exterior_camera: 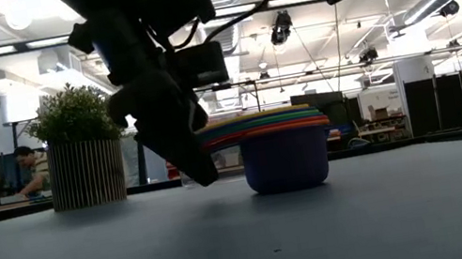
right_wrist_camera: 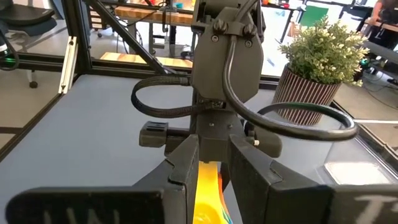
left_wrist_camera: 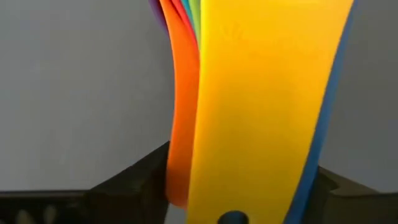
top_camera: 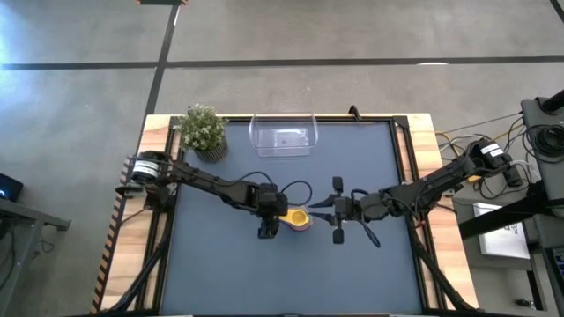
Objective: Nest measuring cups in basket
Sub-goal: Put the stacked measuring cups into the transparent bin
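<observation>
yellow handle [left_wrist_camera: 261,112] fills the left wrist view, with orange, red and green handle edges fanned beside it and a blue edge behind, all running down between the two dark fingers [left_wrist_camera: 134,180] of the left gripper [top_camera: 275,214], whose jaws look closed on that bundle of handles. the measuring cups [exterior_camera: 285,153] sit nested as one stack on the dark surface [top_camera: 352,273] near its middle, the largest blue bowl at the base and the coloured rims layered above it. the basket [top_camera: 284,136] stands well apart at the far edge, near the potted plant [top_camera: 204,130]. the right gripper [top_camera: 328,210] hovers just beside the stack on the other side, and whether its jaws are open or closed cannot be told. the likely next step is lifting the whole stack and carrying it to the basket, and the risk lies in the hold: the handles are fanned rather than squared, so the jaws may pinch only some of them, letting the outer cups slip free or the stack tilt and separate on the way. the bowls hang off to one side of the grip, so a quick swing could twist them loose. the nearby right arm could also be clipped during the lift.
</observation>
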Tool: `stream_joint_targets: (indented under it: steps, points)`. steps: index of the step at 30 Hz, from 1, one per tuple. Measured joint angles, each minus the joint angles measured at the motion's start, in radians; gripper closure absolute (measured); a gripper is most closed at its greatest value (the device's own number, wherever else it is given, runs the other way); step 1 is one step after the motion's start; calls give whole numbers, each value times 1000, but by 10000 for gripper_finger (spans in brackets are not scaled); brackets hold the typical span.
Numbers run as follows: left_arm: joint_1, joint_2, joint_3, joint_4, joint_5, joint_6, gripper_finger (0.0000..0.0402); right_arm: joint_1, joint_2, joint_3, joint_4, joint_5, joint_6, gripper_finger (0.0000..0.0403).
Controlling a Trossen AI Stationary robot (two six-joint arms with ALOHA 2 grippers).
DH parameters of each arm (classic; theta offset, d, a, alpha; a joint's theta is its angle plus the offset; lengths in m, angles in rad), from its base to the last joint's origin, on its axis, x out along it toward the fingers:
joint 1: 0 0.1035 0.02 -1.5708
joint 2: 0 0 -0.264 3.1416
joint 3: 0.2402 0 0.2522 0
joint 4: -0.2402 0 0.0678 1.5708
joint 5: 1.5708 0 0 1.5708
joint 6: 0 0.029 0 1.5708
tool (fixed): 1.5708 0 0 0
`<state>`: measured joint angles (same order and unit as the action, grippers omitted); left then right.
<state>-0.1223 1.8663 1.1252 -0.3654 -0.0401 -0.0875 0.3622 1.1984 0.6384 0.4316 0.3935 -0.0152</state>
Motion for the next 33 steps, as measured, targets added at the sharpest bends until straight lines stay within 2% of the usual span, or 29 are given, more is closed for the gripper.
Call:
stream_joint_targets:
  steps: [8,20,28,33]
  points:
    - [0,-5,0,2,-1,0,290,0,0,0,0,0,4,330]
    - [0,-9,14,2,-18,0,291,0,0,0,-1,0,4,330]
    - [17,-81,15,-4,-27,82,291,0,0,0,-20,0,7,330]
    - [63,-109,-32,-15,-15,87,291,0,-8,0,-32,1,12,330]
